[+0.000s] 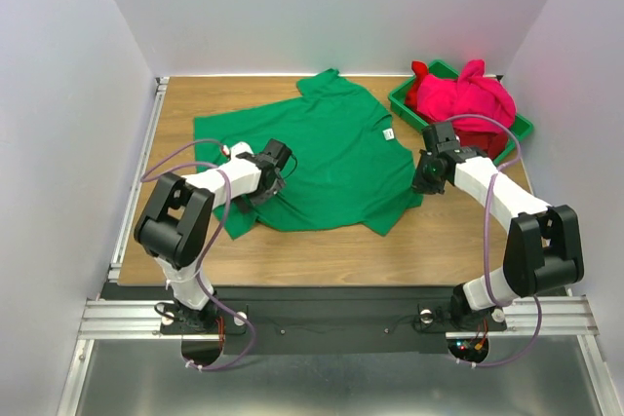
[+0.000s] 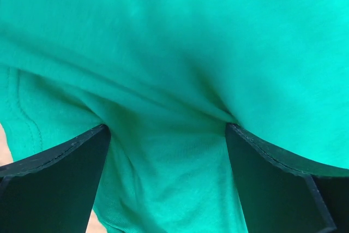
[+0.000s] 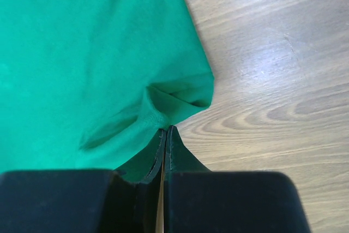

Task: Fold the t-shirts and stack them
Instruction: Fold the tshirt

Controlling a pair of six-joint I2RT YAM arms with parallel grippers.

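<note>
white neck label (image 1: 387, 132) on green t-shirt (image 1: 322, 158), print too small to read

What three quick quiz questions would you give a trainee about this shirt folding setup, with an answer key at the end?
1. True or false: the left fingers stand wide apart over the green t-shirt.
2. Where is the pink t-shirt? A: bunched in the bin. B: held in the left fingers. C: held in the right fingers.
3. Fill in: the right fingers are shut on the edge of the ____ t-shirt.
Key: 1 true; 2 A; 3 green.
</note>
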